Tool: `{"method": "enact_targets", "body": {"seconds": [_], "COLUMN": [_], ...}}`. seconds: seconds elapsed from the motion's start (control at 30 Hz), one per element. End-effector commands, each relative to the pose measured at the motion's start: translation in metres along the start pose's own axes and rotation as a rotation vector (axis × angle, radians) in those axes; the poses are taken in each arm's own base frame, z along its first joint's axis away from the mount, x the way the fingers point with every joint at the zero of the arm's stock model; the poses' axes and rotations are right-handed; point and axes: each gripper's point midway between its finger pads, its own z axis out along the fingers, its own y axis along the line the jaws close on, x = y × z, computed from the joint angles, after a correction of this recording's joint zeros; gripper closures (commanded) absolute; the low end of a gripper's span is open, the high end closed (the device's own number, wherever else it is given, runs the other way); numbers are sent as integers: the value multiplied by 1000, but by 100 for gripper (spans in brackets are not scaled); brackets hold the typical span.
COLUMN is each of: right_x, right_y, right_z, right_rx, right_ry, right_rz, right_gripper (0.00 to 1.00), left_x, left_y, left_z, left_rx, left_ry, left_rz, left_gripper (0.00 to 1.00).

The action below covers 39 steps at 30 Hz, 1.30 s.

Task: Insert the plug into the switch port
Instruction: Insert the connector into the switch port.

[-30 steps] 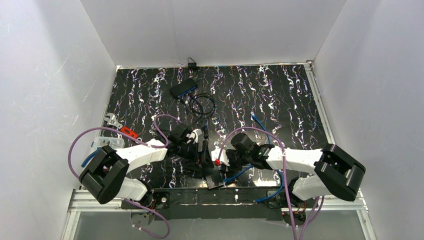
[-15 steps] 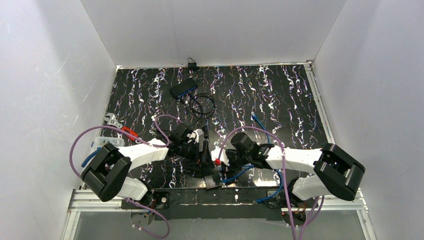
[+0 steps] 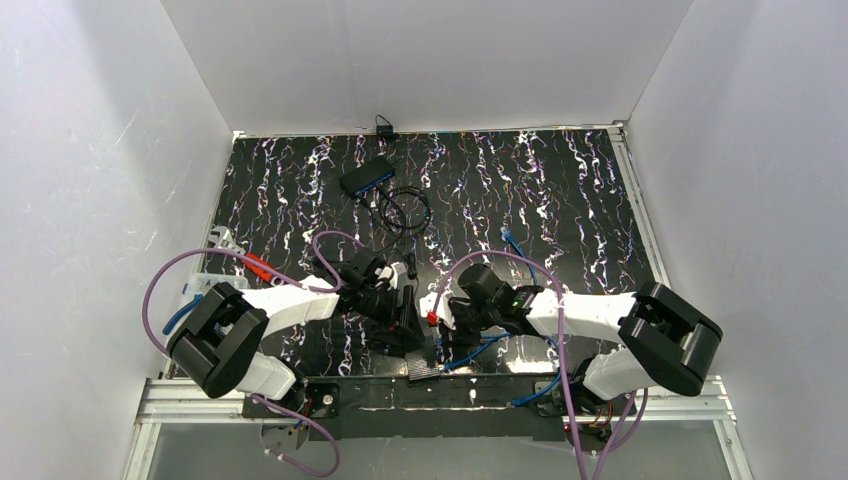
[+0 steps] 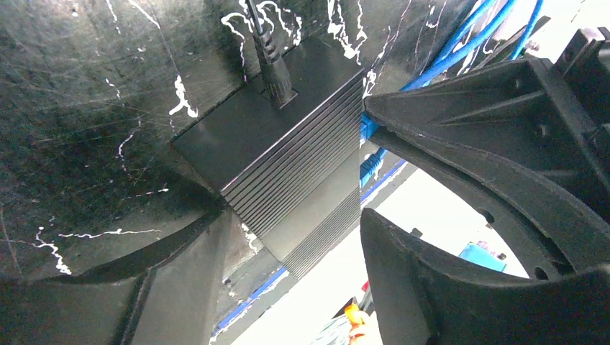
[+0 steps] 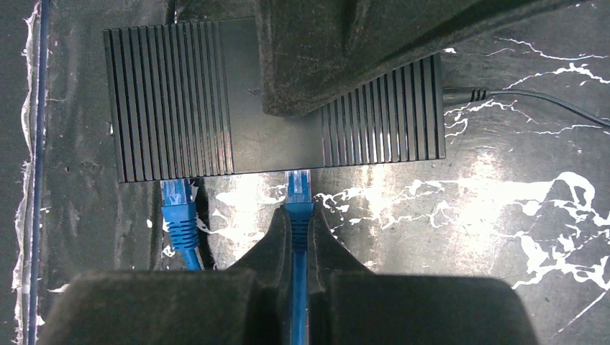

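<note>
The black ribbed switch (image 5: 173,100) lies near the table's front edge (image 3: 421,366). My right gripper (image 5: 298,219) is shut on the blue plug (image 5: 298,188), just behind its boot. The plug's clear tip touches the port side of the switch. A second blue plug (image 5: 178,208) sits in a port further left. My left gripper (image 4: 295,244) is open and straddles the switch (image 4: 288,158). Its left finger (image 4: 144,280) is near one corner, and its right finger (image 4: 446,287) stands apart from the other side. In the top view the two grippers (image 3: 408,318) (image 3: 440,335) meet over the switch.
A black power lead (image 5: 503,97) enters the switch's far side. A second switch (image 3: 366,176) with a coiled black cable (image 3: 405,208) lies at the back. Blue cable (image 3: 515,245) trails to the right. An orange part (image 3: 258,266) and a clear box (image 3: 215,285) lie at the left.
My right gripper has shut on the blue plug. The left jaws have narrowed around the switch. My right wrist and the switch have shifted slightly left.
</note>
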Motion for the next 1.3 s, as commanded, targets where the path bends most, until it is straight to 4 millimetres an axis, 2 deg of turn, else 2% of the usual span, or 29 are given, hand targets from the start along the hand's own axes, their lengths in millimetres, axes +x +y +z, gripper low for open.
{"method": "enact_targets", "body": {"seconds": [0.0, 0.5, 1.27], "right_x": [-58, -90, -137], "right_y": [-14, -16, -22], "right_z": [2, 2, -3], "right_rx": [12, 28, 43], "right_ry": [-176, -292, -416], "right_rz": [-56, -86, -143], "right_gripper": [99, 99, 99], "left_x": [0, 1, 3], "left_y": [-11, -9, -13], "left_z": [-1, 1, 1], "left_rx": [35, 30, 60], "left_ry": [24, 40, 44], "left_rz": [23, 24, 44], "left_gripper": [40, 60, 72]}}
